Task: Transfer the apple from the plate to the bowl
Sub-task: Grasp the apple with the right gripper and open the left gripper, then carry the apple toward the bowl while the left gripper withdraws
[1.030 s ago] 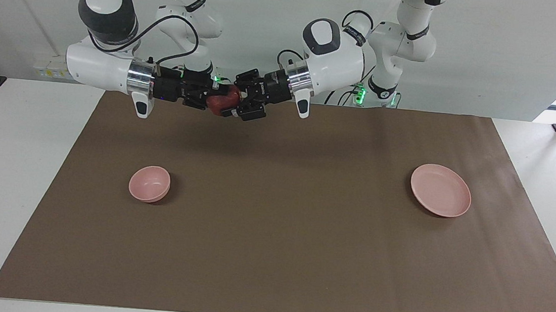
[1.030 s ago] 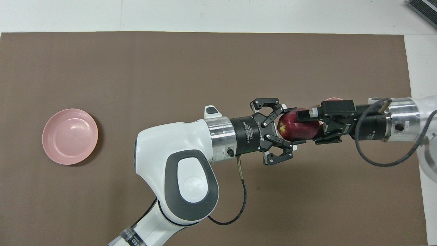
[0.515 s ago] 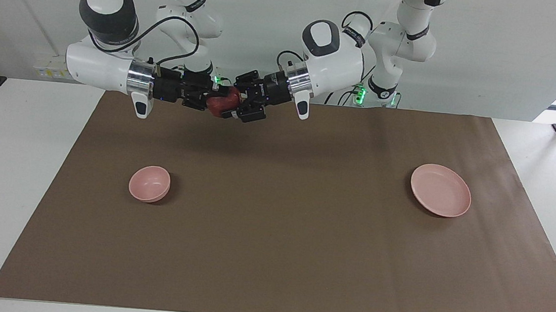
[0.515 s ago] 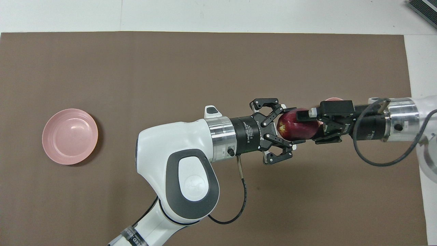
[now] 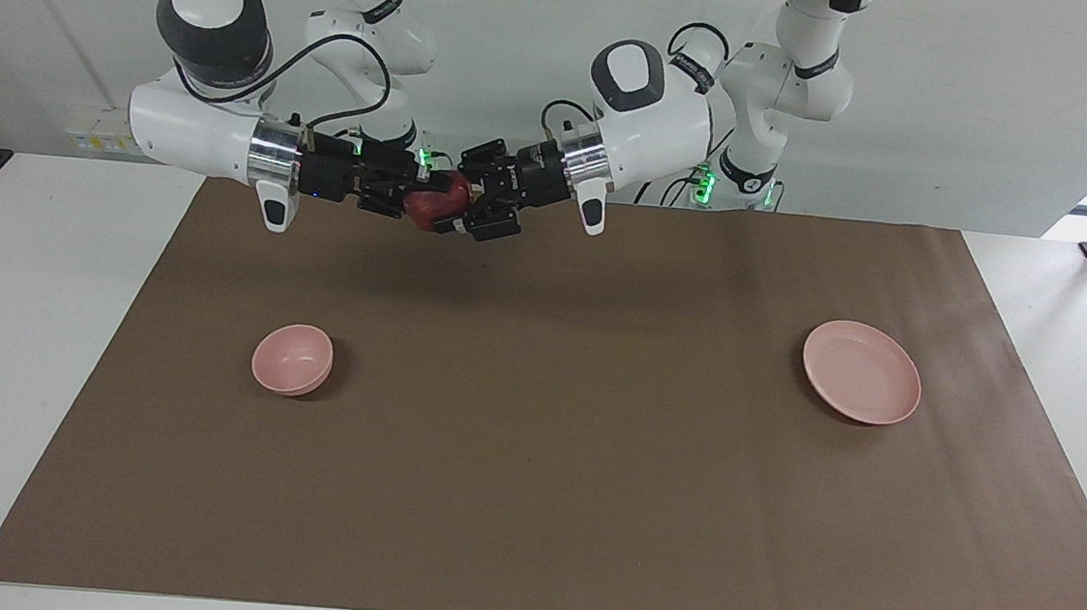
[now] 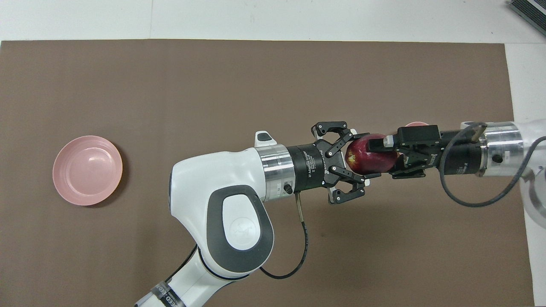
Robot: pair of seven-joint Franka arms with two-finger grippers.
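Apple (image 5: 432,205) as before, clamped by left end effector, right end effector splayed around it.

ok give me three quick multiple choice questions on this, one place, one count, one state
1. Where is the apple? A on the plate B in the bowl C in the air
2. Pink dishes in view? A one B two C three
3. The left pincer is? A open B shut on the apple C not in view
C: it hangs between both pincers, above the mat.
B: one plate, one bowl.
B: it clamps the apple; the right pincer is open beside it.
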